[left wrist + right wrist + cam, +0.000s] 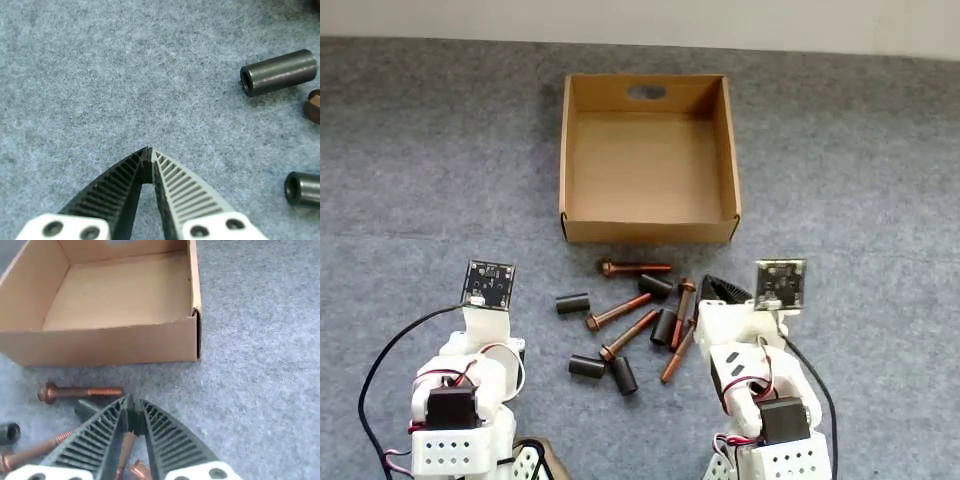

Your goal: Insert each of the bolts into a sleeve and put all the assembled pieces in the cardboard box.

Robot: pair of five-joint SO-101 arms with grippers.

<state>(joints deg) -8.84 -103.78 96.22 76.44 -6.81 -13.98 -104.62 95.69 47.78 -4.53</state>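
I read the left gripper [148, 151] as pressed together at the tips with nothing between them, hanging over bare grey carpet [100, 75]. Off to one side of it lie 2 black sleeves [277, 72], apart from each other, with a copper bolt head [314, 106] between them at the frame edge.

The right gripper [131, 401] is also pressed together and holds nothing. It hovers over the pile, near the cardboard box [100, 342].

In the high view I count 5 copper bolts [618, 312] and 5 sleeves, scattered loose on the carpet between the 2 arms. Every bolt lies outside the sleeves. 1 crosswise bolt [635, 267] lies just short of the box's near wall. The box stands open-topped just beyond the pile.
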